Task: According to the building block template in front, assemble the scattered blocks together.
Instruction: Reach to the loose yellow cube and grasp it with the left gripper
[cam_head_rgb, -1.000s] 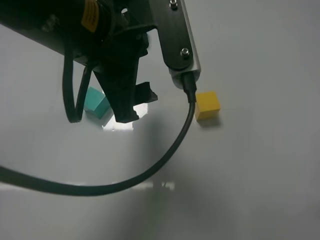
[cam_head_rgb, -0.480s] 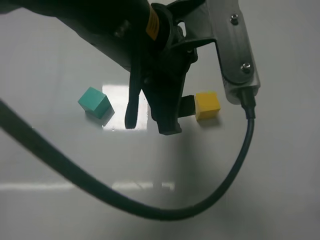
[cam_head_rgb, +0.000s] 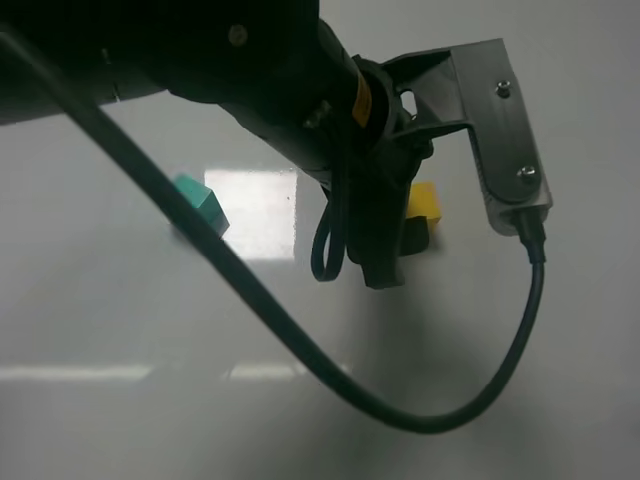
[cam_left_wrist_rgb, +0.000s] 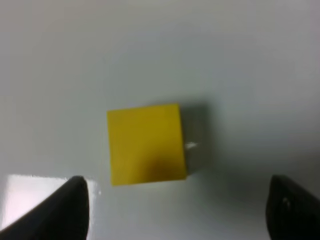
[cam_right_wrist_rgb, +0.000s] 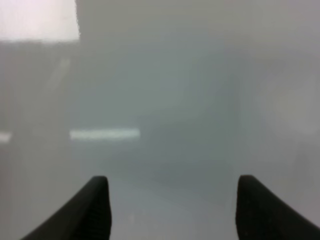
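Left hand (cam_left_wrist_rgb: 180, 205), spread, has moved from the teal cube (cam_head_rgb: 203, 203) to over the yellow cube (cam_left_wrist_rgb: 146, 144); grasp pending

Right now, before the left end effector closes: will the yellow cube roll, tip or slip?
The yellow cube sits flat on the table, so it probably won't roll or tip. Its flat, matte-looking sides should suit the open left end effector. Its square outline suggests it's rigid.
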